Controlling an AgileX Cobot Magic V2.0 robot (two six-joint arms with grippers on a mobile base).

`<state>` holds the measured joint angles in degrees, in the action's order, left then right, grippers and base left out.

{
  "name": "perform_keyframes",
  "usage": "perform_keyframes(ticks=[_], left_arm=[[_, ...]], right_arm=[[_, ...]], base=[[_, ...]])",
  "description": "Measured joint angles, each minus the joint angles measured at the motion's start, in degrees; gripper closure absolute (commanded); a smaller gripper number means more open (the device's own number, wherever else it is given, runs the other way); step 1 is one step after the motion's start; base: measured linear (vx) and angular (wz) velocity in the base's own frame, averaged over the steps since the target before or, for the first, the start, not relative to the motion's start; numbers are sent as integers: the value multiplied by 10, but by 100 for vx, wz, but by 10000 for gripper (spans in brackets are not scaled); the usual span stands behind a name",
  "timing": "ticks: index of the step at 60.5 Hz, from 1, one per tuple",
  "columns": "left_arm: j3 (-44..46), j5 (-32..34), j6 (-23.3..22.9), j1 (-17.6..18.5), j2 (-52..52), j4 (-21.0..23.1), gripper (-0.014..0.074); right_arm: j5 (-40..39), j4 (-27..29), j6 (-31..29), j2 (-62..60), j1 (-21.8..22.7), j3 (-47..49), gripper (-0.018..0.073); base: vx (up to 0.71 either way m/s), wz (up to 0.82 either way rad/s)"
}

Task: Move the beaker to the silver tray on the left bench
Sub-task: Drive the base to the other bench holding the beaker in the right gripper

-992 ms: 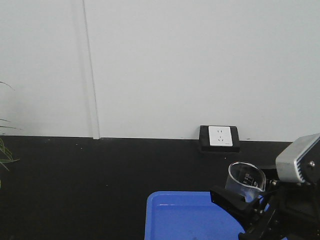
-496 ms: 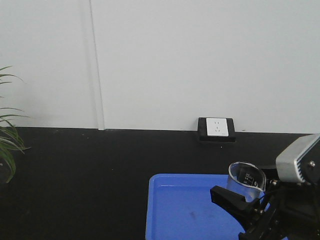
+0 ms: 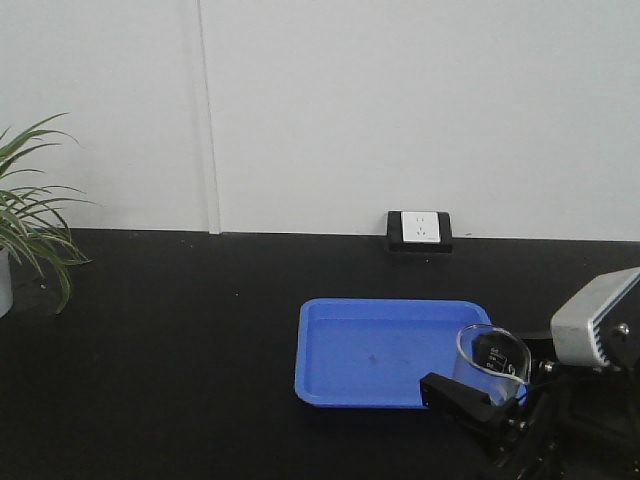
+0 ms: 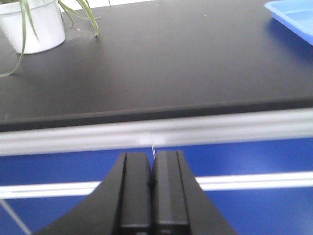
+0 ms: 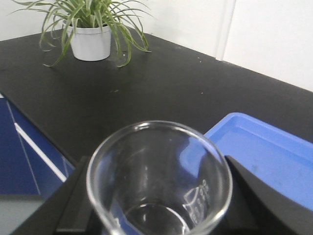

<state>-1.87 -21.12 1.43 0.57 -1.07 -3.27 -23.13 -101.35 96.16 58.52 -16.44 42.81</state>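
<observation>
The beaker (image 3: 492, 360) is a small clear glass with a flared rim, held upright at the lower right. My right gripper (image 3: 495, 388) is shut on it, a black finger on each side. In the right wrist view the beaker (image 5: 159, 181) fills the foreground between the fingers (image 5: 73, 205), over the front edge of a bench with a matte black worktop (image 5: 146, 83). My left gripper (image 4: 152, 159) is shut with nothing in it, in front of the worktop's edge (image 4: 171, 63). The silver tray is out of view.
A bright blue plastic tray (image 3: 390, 350) lies on the worktop (image 3: 180, 330) just behind the beaker. A potted plant (image 3: 25, 230) in a white pot (image 4: 34, 27) stands at the far left. A wall socket (image 3: 420, 230) sits at the back. Blue cabinet fronts (image 4: 244, 215) run below the worktop.
The front view has shifted: the worktop, blue tray and socket now show more fully and further off, and the plant has come in at the left. The beaker stays in my right gripper.
</observation>
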Motion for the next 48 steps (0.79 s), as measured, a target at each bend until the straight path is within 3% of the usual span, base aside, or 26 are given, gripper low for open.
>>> perform_keyframes(ticks=[48], left_arm=[[0, 0, 0, 0, 0, 0, 595]], right_arm=[[0, 0, 0, 0, 0, 0, 570]], base=[[-32, -4]])
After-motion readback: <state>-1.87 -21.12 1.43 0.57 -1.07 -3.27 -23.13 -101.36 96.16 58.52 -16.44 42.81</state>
